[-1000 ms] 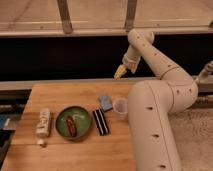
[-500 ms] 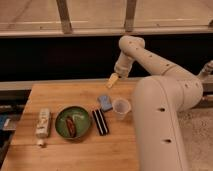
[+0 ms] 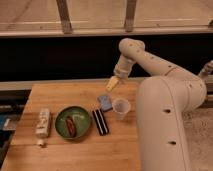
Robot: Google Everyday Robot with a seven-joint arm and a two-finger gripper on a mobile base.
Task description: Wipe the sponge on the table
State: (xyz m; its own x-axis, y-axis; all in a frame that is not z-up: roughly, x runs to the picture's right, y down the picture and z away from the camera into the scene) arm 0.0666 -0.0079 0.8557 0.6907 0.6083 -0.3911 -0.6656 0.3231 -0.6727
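Observation:
The light-blue sponge (image 3: 105,102) lies flat on the wooden table (image 3: 55,95), just left of a clear cup (image 3: 121,108) and behind a black ridged block (image 3: 100,122). My gripper (image 3: 112,84) hangs at the end of the white arm, above the table's back edge and a short way up and right of the sponge, not touching it.
A green plate (image 3: 73,122) with brown food sits left of the black block. A small white bottle (image 3: 43,123) lies near the left edge with a tiny white piece (image 3: 40,143) in front of it. The arm's big white body (image 3: 165,125) covers the table's right side.
The gripper has moved left and down over the last second, from beyond the table's back edge toward the sponge. The objects on the table have not moved.

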